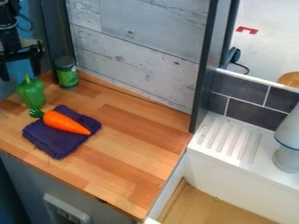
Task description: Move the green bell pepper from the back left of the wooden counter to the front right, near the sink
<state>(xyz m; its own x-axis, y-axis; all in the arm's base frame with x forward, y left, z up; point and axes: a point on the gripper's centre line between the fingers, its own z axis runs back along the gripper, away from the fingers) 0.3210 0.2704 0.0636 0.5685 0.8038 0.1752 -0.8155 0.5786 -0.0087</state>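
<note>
The one camera stands fixed above the counter [128, 144], looking down at a slant toward the plank wall [137, 48], near enough that the counter spreads across the left and middle, with the white drainboard [227, 140] at right.

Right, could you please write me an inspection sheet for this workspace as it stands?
Surface: wooden worktop, dark marks along its front edge.
Things at hand: green pepper upright, nearest the gripper; orange carrot lying on folded dark cloth, its leafy end past the cloth's edge.
Clutter: green can with dark lid, upright near the wall.
Gripper: black gripper at upper left, fingers apart, holding nothing.
Cables: thin dark cable behind the dark upright; another loop on the arm.
Surroundings: grey plank wall; dark tiles; white ribbed ledge bearing a pale object with a blue ring.
</note>
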